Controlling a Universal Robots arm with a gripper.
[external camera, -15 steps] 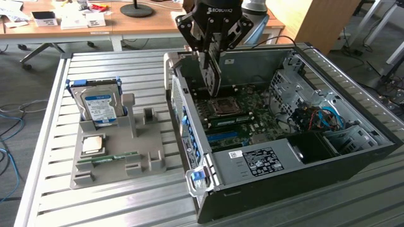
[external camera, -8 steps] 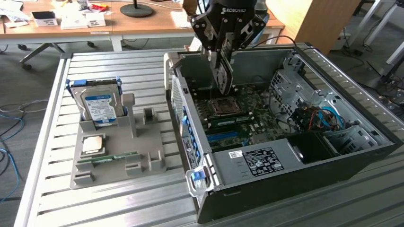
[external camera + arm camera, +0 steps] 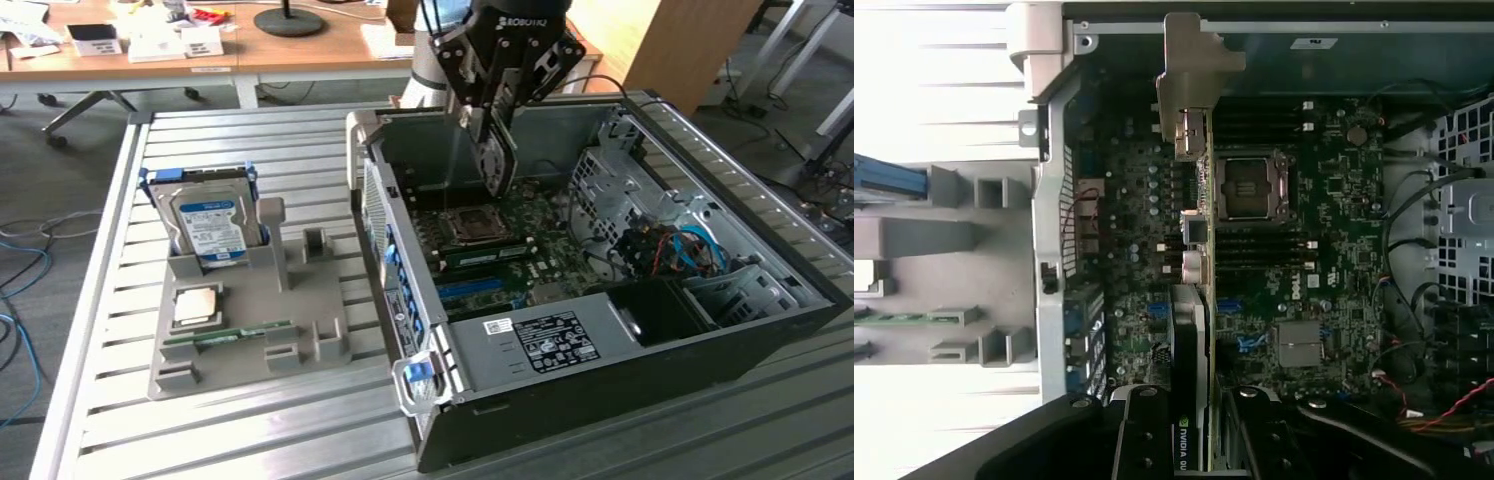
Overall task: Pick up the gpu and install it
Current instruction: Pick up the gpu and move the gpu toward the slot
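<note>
Gpu [image 3: 497, 162], clenched edge-down in hand [image 3: 490, 120] above computer case [image 3: 601, 400], two o'clock from hard drive [image 3: 214, 225]. "ROBOTIQ" legible in exterior view; "NVIDIA", silver bracket [image 3: 1189, 70] in wrist view.

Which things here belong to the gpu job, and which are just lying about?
Job:
- gpu, held in the gripper
- open case under it
- motherboard inside the case

Lying about:
- hard drive
- CPU
- RAM stick
- grey tray holding those three
</note>
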